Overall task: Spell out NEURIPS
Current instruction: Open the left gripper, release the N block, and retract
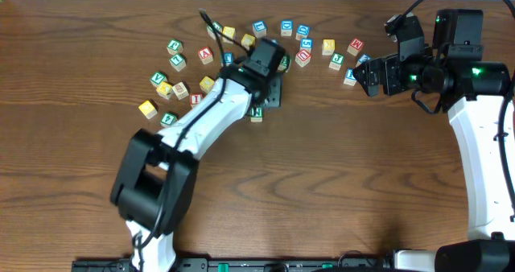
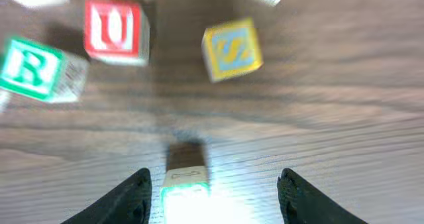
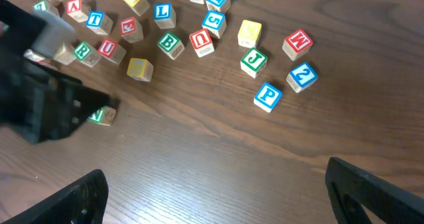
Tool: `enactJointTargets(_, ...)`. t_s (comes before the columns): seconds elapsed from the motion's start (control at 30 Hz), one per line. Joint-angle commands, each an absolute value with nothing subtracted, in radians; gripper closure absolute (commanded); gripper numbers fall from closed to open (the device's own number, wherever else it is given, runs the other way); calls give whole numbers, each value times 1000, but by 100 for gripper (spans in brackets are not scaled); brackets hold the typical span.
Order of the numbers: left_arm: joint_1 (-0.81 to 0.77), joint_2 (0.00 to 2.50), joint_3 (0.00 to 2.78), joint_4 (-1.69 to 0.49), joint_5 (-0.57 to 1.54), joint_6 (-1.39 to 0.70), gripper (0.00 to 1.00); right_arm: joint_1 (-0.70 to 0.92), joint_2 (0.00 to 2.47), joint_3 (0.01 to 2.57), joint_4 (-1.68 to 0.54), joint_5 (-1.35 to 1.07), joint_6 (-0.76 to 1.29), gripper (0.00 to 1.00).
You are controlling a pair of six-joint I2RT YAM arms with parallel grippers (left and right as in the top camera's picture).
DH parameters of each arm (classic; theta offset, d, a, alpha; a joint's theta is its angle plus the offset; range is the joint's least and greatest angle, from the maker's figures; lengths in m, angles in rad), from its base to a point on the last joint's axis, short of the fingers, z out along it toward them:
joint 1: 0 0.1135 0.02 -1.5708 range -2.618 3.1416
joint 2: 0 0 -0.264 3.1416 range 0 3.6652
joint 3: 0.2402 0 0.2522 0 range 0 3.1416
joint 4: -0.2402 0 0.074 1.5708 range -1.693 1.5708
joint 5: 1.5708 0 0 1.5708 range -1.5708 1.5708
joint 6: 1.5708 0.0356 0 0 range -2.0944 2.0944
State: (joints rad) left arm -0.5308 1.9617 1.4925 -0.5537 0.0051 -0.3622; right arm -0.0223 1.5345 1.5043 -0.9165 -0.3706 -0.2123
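A pale cube with a green letter, seemingly N (image 1: 257, 113), lies on the table by my left gripper (image 1: 272, 93). In the left wrist view this cube (image 2: 186, 177) sits between the open fingers (image 2: 215, 175), touching neither, washed out by glare. Beyond it lie a red U (image 2: 116, 28), a green R (image 2: 40, 68) and a yellow-edged cube with a yellow S (image 2: 232, 48) on pale blue. My right gripper (image 1: 364, 75) is open and empty (image 3: 215, 169), hovering above bare wood. A blue P (image 3: 267, 96) lies ahead of it. I cannot pick out E or I.
Many other letter cubes lie scattered along the far side: blue 2 (image 3: 303, 76), green J (image 3: 253, 60), red W (image 3: 297, 44), green B (image 3: 169, 44), another red U (image 3: 201, 42). More cubes lie at the left (image 1: 165, 87).
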Motion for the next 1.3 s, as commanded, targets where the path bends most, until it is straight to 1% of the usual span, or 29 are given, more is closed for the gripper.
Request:
enactJointTargets(0.0, -508, 1890, 1520, -571, 11, -356, 39, -25, 1534, 1526, -917, -384, -207, 1)
enactJointTargets(0.43, -364, 1698, 1520, -689, 11, -345, 40, -25, 1534, 1526, -917, -384, -207, 1)
enactJointTargets(0.83, -215, 1668, 1521, -808, 11, -233, 40, -25, 1534, 1526, -917, -384, -207, 1)
enactJointTargets(0.9, -202, 1668, 1521, -808, 11, -216, 39, -25, 1534, 1526, -917, -384, -207, 1)
enactJointTargets(1.0, -192, 1668, 1521, -807, 11, -210, 36, -25, 1534, 1526, -917, -384, -207, 1)
enactJointTargets(1.27, -194, 1668, 1519, -808, 15, -210, 36, -25, 1534, 1526, -917, -384, -207, 1)
